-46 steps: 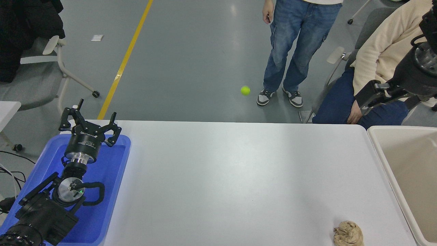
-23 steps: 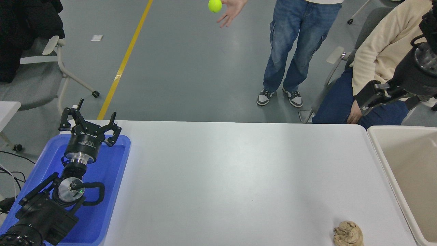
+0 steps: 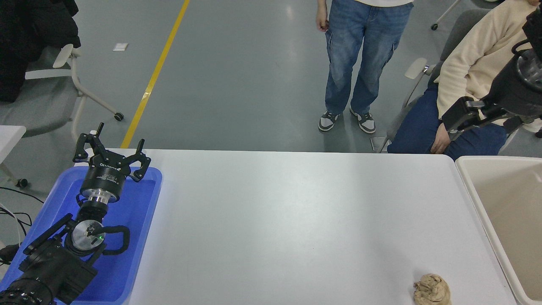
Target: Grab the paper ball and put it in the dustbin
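Crumpled tan-brown paper ball (image 3: 431,289) sat alone near the white table (image 3: 296,220)'s front right, close to the beige cream-rimmed plastic dustbin (image 3: 474,199).

Our left gripper (image 3: 111,149) hung spread over the blue tray (image 3: 144,203); the right gripper (image 3: 455,123) was raised near a seated person (image 3: 465,72), fingers we couldn't make out.

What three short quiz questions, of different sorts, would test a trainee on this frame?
1. True or false: the paper ball lies inside the dustbin.
2. Multiple choice: the left end effector hangs over A) the bin, B) the far end of the blue tray, C) the table's middle.
3. Fill in: the right end effector is raised past the table's ___ edge.

Key: 1 false, it sits on the table near the front edge, left of the bin. 2 B. 3 far.
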Available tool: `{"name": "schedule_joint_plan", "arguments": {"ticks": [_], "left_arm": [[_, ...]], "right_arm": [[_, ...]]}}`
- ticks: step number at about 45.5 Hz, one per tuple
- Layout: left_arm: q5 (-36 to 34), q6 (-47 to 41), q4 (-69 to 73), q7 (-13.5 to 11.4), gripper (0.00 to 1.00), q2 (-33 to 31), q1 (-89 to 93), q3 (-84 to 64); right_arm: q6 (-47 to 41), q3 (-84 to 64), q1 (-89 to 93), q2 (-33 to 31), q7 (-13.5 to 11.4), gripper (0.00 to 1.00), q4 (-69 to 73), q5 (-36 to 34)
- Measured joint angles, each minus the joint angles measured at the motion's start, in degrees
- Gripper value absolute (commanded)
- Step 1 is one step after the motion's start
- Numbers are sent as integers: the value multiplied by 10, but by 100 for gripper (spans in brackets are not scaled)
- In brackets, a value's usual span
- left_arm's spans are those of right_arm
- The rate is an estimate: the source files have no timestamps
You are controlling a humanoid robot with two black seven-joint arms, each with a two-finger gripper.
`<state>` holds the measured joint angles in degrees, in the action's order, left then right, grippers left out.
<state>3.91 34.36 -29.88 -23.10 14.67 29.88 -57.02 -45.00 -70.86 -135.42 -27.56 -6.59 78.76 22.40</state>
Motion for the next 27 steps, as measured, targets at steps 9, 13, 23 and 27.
{"name": "schedule_joint_plan", "arguments": {"ticks": [9,13,23,27], "left_arm": [[0,0,0,0,100,0,0,0],[0,0,0,0,100,0,0,0],[0,0,0,0,100,0,0,0],[0,0,0,0,100,0,0,0]], "right_arm": [[0,-2,3,0,0,100,0,0],[0,-1,5,2,0,100,0,0],[0,-2,9,2,0,100,1,-3],[0,-4,11,1,0,100,2,-5]]}}
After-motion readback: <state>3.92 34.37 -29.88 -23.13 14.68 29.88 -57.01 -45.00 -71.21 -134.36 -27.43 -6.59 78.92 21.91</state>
